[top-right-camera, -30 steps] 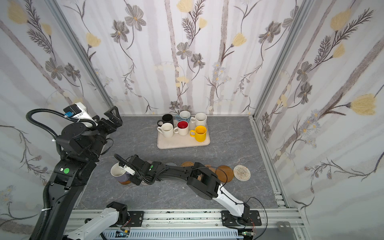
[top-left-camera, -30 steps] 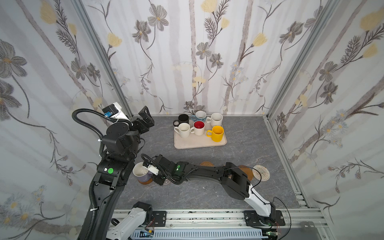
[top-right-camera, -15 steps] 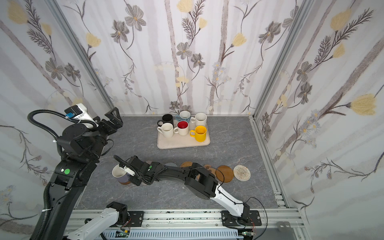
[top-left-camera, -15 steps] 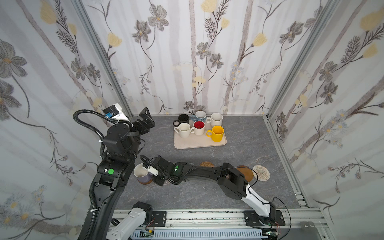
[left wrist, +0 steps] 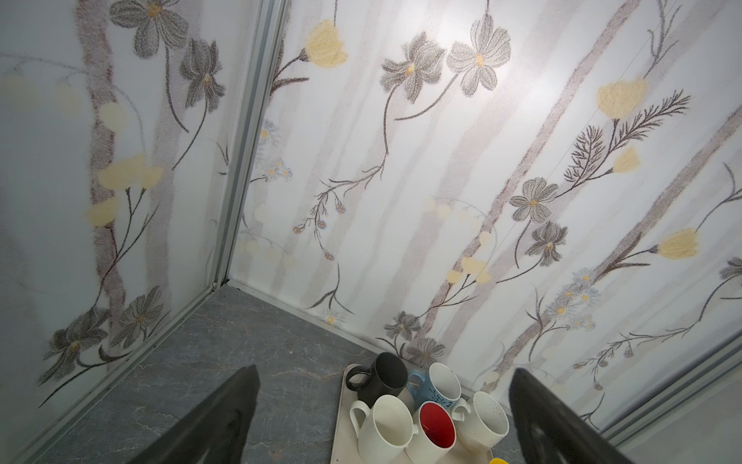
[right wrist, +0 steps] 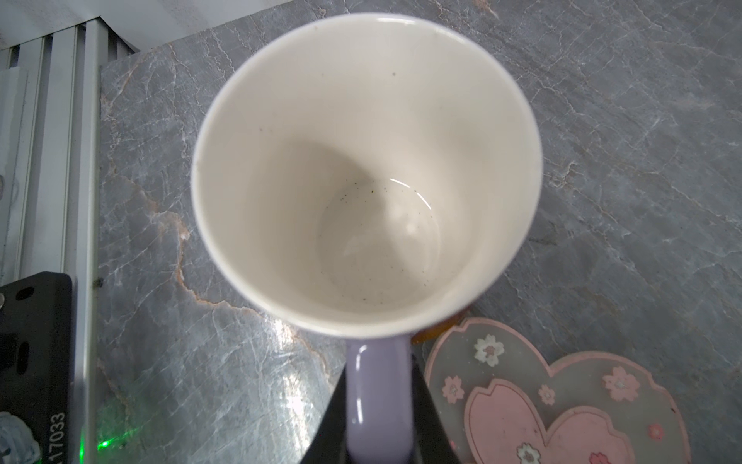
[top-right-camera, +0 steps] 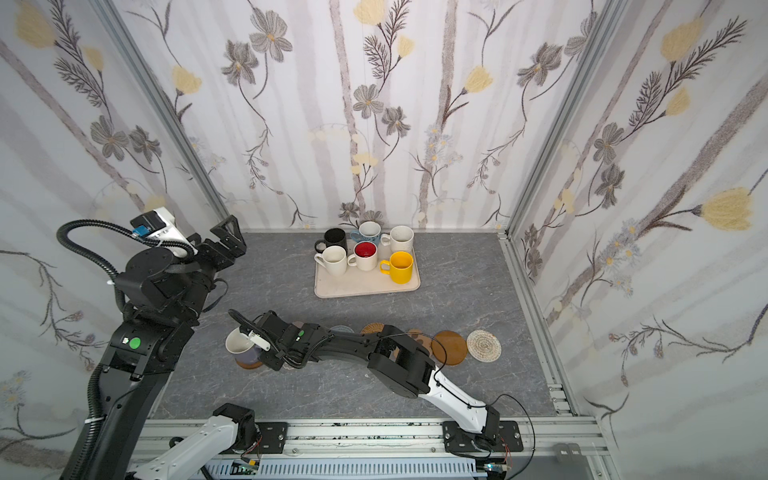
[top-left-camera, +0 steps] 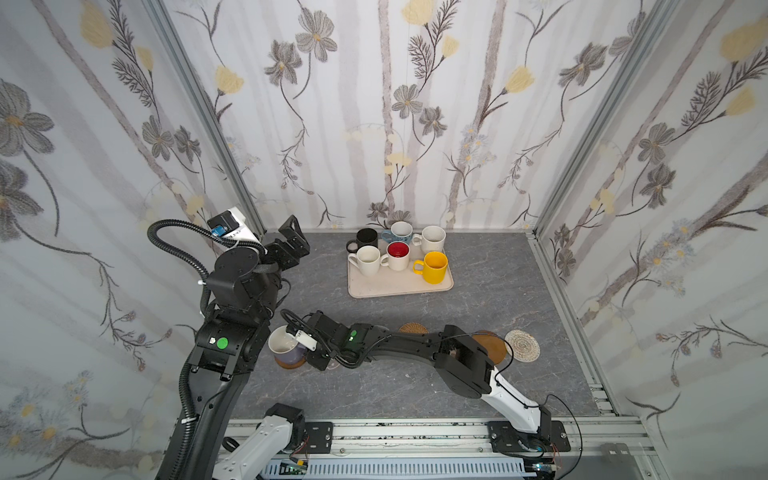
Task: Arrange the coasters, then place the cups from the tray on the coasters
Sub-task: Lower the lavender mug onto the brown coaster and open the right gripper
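Note:
My right gripper (right wrist: 379, 401) is shut on the handle of the lavender cup (right wrist: 361, 172), which stands over a brown wooden coaster (top-left-camera: 291, 362) at the front left. The frames do not show whether the cup rests on that coaster. The pink blossom coaster (right wrist: 562, 401) lies right beside them. In both top views the same cup (top-right-camera: 241, 347) shows next to the left arm's base. Several cups stay on the tray (top-left-camera: 395, 286): black (top-left-camera: 368, 239), blue-and-white (top-left-camera: 401, 232), cream (top-left-camera: 432, 239), white (top-left-camera: 368, 259), red inside (top-left-camera: 398, 254) and yellow (top-left-camera: 434, 266). My left gripper (top-left-camera: 293, 241) hangs open and empty, raised at the back left.
A row of coasters lies along the front: grey-blue crochet (top-right-camera: 343, 329), rattan (top-right-camera: 374, 329), brown paw (top-right-camera: 417, 336), a brown disc (top-right-camera: 451, 347) and white woven (top-right-camera: 483, 345). My right arm stretches low across this row. Walls close in on three sides.
Almost nothing differs. The lavender cup stays over the brown disc in my right gripper, and the right arm's elbow has drifted slightly left. The left gripper stays open.

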Tool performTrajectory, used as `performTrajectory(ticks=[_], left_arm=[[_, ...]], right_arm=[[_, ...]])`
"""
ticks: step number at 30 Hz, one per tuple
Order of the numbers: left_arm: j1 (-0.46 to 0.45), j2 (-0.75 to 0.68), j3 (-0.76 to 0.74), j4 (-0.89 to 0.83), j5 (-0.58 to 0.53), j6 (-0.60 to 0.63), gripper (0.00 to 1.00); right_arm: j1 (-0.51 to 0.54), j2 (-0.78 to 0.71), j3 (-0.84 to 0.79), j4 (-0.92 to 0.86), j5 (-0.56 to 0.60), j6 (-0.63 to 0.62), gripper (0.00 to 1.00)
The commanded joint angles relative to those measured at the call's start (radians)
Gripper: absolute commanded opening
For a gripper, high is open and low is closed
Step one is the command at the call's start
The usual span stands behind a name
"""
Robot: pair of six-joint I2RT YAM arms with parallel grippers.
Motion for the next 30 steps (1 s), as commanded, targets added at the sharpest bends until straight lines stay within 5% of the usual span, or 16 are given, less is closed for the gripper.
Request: performTrajectory(ticks=[1,11,20,30], left_arm=[[0.000,-0.002,-0.001,0.024,-0.011,0.002,1.00],[0.000,0.006,0.002,0.024,0.006,0.038,1.00],[0.003,0.061,0.002,0.022,0.001,0.036,1.00],[0.033,0.240,0.080,0.023,0.100,0.048,1.00]], right_arm=[[-0.001,0.007,0.018,0.080,0.017,0.004,0.16],[-0.008,0.018,0.023,0.080,0.019,0.014,0.49],[-0.012,-0.031,0.007,0.055,0.022,0.009,0.65],[-0.073,-0.313,-0.342,0.257,-0.026,0.074,0.77]])
